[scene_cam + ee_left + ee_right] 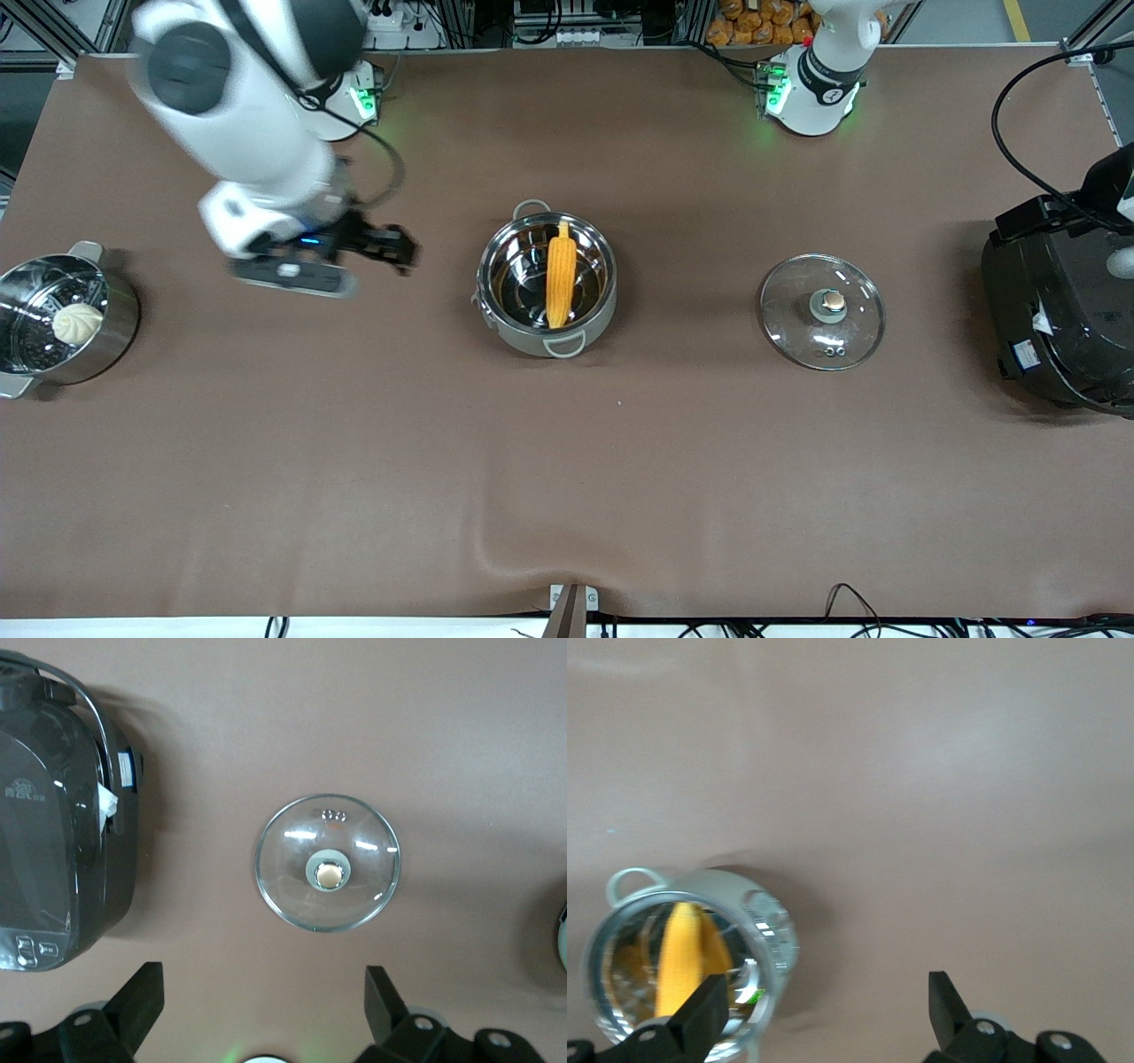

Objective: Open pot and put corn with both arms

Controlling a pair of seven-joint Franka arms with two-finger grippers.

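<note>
The corn (560,274) lay inside the open pot (546,341), with the lid (822,312) on the counter (567,478) at its 3 o'clock. My right end effector (387,247) hung released at 9 o'clock; my left end effector (264,1001), released, was above the lid. A careless return sweep could have clipped the pot rim.

No text is readable. The black cooker (53,815) carries a small pale logo and white stickers, all too small to make out.

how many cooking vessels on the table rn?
3: the pot mid-table with the corn inside, the steamer pot at the right arm's end, the black cooker at the left arm's end.
</note>
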